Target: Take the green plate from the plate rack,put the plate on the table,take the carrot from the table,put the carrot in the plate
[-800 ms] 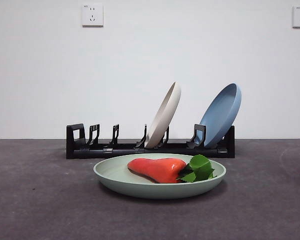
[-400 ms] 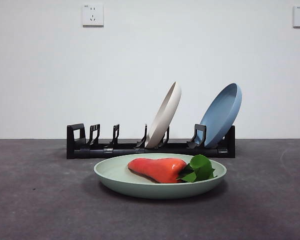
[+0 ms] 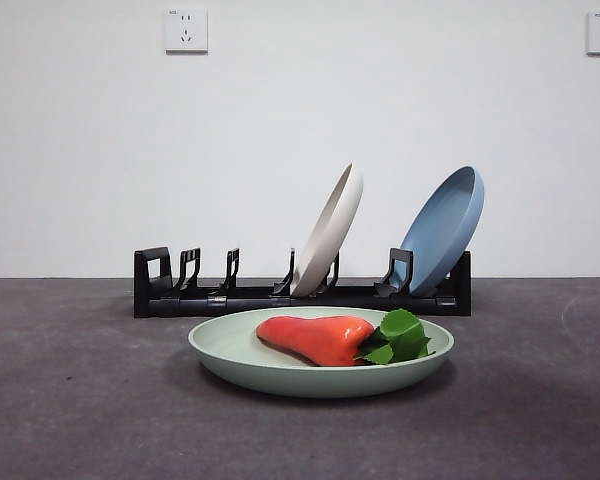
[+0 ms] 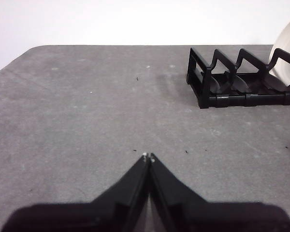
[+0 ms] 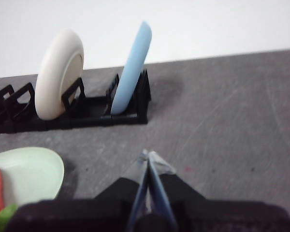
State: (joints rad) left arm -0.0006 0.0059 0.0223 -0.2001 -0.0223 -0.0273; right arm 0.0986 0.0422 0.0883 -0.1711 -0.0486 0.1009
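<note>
1. across the last second, front view unchanged in substance: green plate (image 3: 320,352) flat on the table (image 3: 70,400), just in front of the plate rack (image 3: 300,297); carrot (image 3: 315,338) lying inside the plate, leaves toward the blue-plate side; only a very slight sideways drift of the whole picture.
2. no arm in the front view, then or now; nothing touching plate or carrot.
3. left gripper (image 4: 148,157): jaws pressed together, holding nothing; hanging over bare table, well apart from the rack's empty end.
4. right gripper (image 5: 148,157): jaws closed tip to tip, empty; well to the right of the plate, clear of it; picture blurred, probably from arm motion.
5. rack contents: cream-white plate (image 3: 328,232) and blue plate (image 3: 442,230) leaning in their slots; remaining slots empty.
6. judgement: both placements appear done; an unchanged front view plus closed, empty grippers suggests the task is complete, with at most a retreat to rest remaining.
</note>
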